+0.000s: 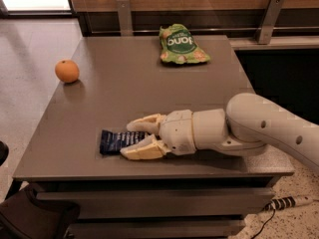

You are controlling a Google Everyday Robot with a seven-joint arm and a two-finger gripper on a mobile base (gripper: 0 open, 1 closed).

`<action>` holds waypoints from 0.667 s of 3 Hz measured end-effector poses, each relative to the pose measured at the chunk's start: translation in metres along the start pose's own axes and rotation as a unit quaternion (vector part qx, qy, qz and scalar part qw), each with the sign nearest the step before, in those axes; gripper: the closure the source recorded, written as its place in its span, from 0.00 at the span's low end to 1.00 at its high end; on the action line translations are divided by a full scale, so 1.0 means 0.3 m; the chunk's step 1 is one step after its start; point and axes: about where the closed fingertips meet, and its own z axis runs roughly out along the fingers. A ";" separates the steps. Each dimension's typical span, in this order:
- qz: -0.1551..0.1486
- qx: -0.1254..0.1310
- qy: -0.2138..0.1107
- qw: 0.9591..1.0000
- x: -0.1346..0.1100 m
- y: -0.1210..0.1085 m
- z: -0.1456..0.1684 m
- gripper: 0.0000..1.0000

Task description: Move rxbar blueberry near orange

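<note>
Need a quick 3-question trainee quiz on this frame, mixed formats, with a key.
1. True or false: the orange touches the rxbar blueberry.
2. Fill in (far or front): the green snack bag lies near the table's ___ edge.
3. Where is the end effector?
A) over the orange
B) at the rxbar blueberry's right end, near the front edge
C) on the green snack bag
Key: 1 false; 2 far; 3 B.
</note>
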 end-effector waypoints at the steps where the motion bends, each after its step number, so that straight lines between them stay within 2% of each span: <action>1: -0.002 -0.003 0.000 1.000 -0.006 0.006 0.007 1.00; 2: -0.002 -0.003 0.000 1.000 -0.006 0.006 0.008 1.00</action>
